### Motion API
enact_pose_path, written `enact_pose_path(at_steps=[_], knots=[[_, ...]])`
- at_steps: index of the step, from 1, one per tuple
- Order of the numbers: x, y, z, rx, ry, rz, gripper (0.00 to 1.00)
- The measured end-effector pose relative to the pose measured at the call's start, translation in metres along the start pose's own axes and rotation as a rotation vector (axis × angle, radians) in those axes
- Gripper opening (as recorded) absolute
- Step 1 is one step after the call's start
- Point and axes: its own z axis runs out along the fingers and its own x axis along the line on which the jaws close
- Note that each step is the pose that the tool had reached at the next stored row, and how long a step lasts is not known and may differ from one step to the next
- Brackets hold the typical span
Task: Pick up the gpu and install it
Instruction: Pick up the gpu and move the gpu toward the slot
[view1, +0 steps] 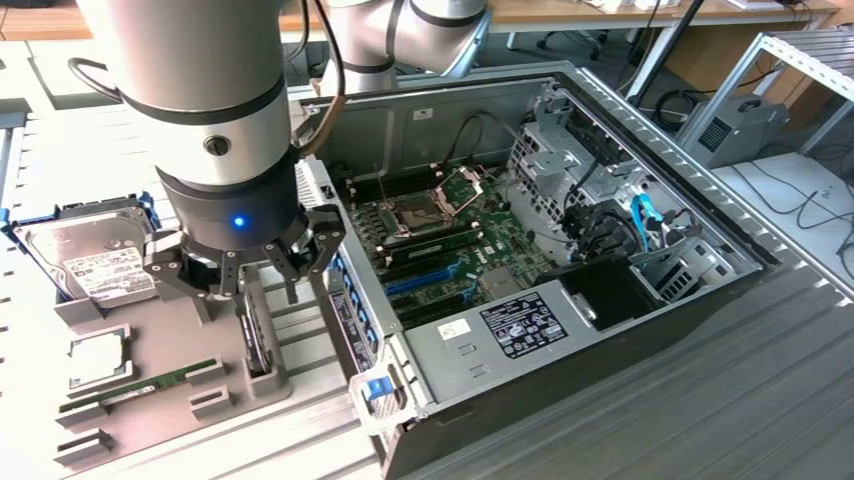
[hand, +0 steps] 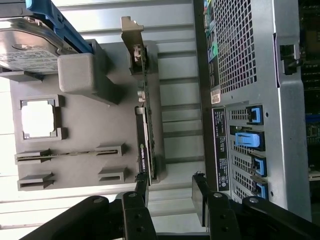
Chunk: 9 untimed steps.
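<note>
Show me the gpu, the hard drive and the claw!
gpu (hand: 145, 135), wrist view, on its dark upturned edge.
hard drive (view1: 96, 268), exterior view, on its white label.
claw (view1: 248, 295), exterior view, midway between its open fingertips.

Ribbed metal table (view1: 747, 400), grey parts holder (view1: 174, 342) beside open computer case (view1: 574, 385) on it

One gpu (hand: 145, 135), one hard drive (view1: 91, 258), perhaps one memory stick (view1: 134, 387)

The graphics card (hand: 145, 145) is seen as dark with a silver end bracket. The gripper (hand: 170, 186) is coloured black. The tray (hand: 85, 125) is finished in grey. The grey computer case (hand: 240, 50) is patterned with a grid of holes and fitted with blue clips (hand: 247, 140).
</note>
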Motion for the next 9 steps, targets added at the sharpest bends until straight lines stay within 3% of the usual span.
enact_pose_path(at_steps=[9], knots=[[0.0015,-0.0002,0.0018,0.0000,0.0000,0.000,0.48]])
